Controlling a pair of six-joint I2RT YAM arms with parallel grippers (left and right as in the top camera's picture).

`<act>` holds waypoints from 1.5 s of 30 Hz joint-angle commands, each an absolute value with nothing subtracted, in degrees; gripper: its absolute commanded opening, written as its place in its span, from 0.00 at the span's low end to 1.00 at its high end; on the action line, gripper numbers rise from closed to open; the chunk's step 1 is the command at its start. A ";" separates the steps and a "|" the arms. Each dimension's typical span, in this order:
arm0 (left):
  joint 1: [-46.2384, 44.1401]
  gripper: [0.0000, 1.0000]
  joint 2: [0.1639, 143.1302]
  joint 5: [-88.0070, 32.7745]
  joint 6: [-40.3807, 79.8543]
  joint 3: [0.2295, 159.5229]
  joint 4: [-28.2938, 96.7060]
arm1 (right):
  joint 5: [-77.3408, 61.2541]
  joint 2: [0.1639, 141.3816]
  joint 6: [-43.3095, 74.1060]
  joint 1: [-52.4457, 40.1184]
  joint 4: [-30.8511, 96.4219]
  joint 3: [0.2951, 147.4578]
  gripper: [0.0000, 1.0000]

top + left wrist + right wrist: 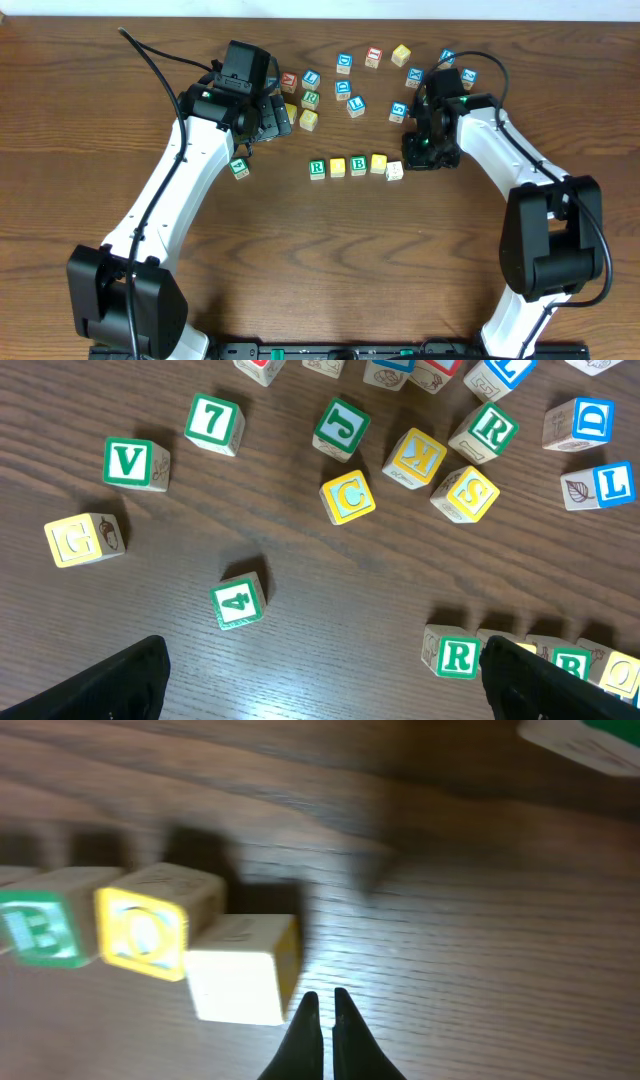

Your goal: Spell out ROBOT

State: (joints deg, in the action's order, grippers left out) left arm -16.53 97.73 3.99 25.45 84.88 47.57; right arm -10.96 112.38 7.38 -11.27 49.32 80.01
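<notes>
Well, the right pincer hangs pinched together beside the end block; the left pincer gapes wide.

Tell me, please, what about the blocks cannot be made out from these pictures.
Last block: its letter; the right wrist view is blurred, the overhead view too small.
Second block: letter too small overhead; in the left wrist view a finger of the left hand mostly covers it.
Red-marked block: cut off by the left wrist view's top edge.
</notes>
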 commanded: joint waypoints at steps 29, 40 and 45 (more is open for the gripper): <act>-16.25 0.98 96.55 4.34 25.12 85.62 47.72 | -16.08 113.60 5.50 -11.33 47.51 79.09 0.01; -16.25 0.98 96.55 4.34 25.12 85.62 47.72 | -16.08 113.60 5.74 -11.33 45.36 76.58 0.01; -16.25 0.98 96.55 4.34 25.12 85.62 47.72 | -14.06 113.60 6.94 -11.29 45.34 76.38 0.01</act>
